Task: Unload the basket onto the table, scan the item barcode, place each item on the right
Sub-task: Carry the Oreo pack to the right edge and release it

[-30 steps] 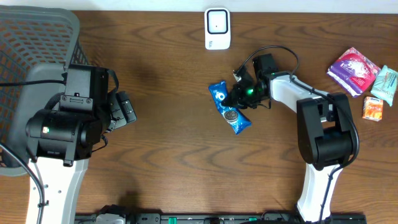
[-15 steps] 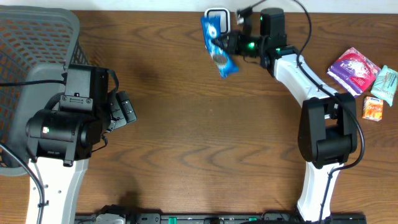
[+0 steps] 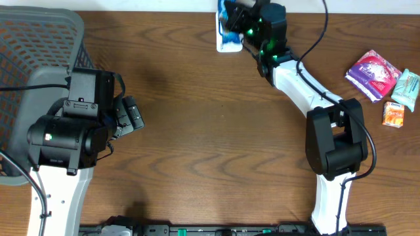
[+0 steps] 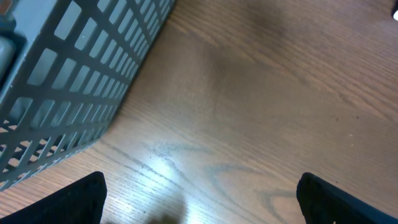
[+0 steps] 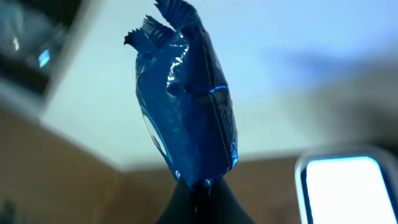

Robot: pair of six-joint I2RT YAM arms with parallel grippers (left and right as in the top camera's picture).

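In right pincer (image 5: 198, 191), blue packet (image 5: 186, 106)

No lettering can be read anywhere. The shiny blue plastic snack wrapper (image 5: 186, 106) shows only a blurred white marking. Print on the pink-purple packet (image 3: 373, 73) is too small.

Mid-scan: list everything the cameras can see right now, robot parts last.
blue snack packet: one, blue, pinched at its lower end, held up at the scanner
scanner: one, white, table's far edge, centre
basket: one, grey mesh, far left corner
purple packet: one, purple-pink, far right
teal packet: one, beside the purple packet
orange packet: one, small, below them
table: one, brown wood
left gripper: open, empty, beside the basket
right gripper: shut on the blue snack packet
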